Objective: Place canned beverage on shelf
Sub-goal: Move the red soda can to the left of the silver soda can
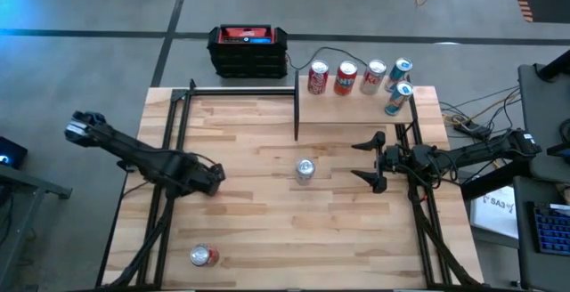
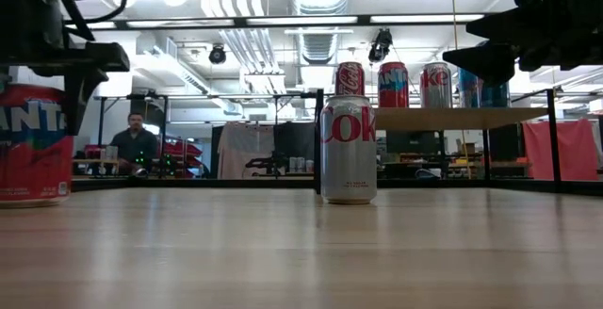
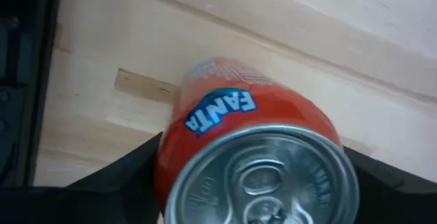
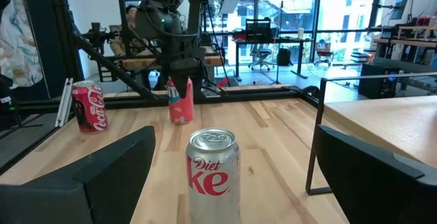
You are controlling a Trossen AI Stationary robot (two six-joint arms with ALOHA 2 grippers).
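Observation:
An orange Fanta can [image 3: 246, 121] stands on the wooden table at mid-left, under my left gripper [image 1: 212, 180], which points down and is shut on it. A silver Diet Coke can [image 1: 305, 171] stands upright at the table's middle. My right gripper [image 1: 370, 160] is level and open just to its right, touching nothing. A red Coca-Cola can [image 1: 204, 255] stands near the front left edge. The shelf [image 1: 356, 109], a pale board on black posts at the far right, carries several upright cans [image 1: 346, 78]. My left gripper pinches the Fanta can's upper side walls [image 3: 167, 162] between its two fingers [image 3: 130, 173], one on each side. The fingers come from above, pointing down. The can stands upright with its bottom [image 2: 33, 196] on the table.
A black-and-red box [image 1: 248, 50] sits on the floor behind the table's far edge. Black frame bars [image 1: 169, 123] run along the table's left and right sides. A person [image 2: 137, 144] sits in the room beyond. Bare wood [image 1: 258, 132] lies between the Fanta can and the shelf.

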